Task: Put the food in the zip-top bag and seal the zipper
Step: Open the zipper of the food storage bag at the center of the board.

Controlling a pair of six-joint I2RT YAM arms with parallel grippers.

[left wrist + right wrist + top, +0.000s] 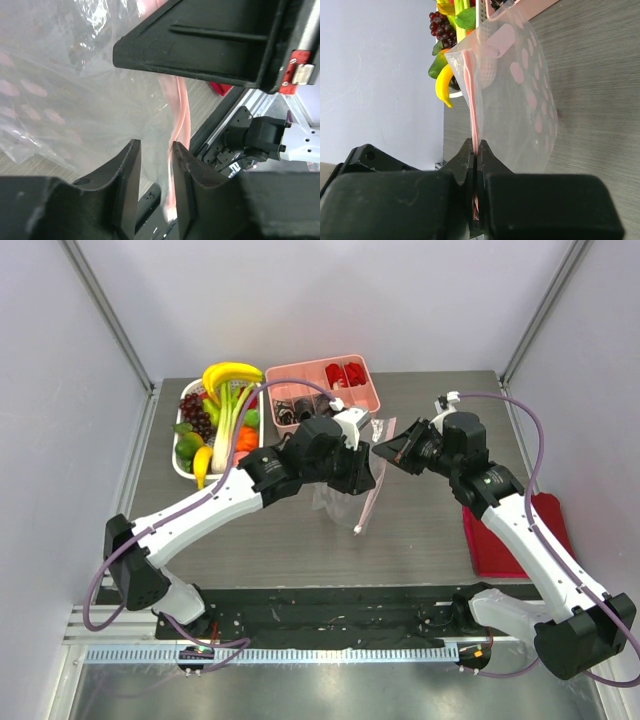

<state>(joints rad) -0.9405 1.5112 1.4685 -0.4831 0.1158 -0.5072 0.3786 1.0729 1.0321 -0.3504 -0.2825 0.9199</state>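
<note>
Clear crinkly plastic: the zip-top bag is held upright at mid-table, its pink zipper pinched between the closed fingers of the right gripper, while the left gripper has its fingers apart, straddling the same strip without clamping it. Food sits in a white tray at back left, beside a pink compartment tray. Grey wood-grain table, red mat at right, pale walls with metal corner posts.

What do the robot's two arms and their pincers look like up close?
The left arm and right arm have glossy white shells with chunky black joints and bases. A thin purple cable loops along each. The left gripper and right gripper have matte black, wedge-shaped fingers.
</note>
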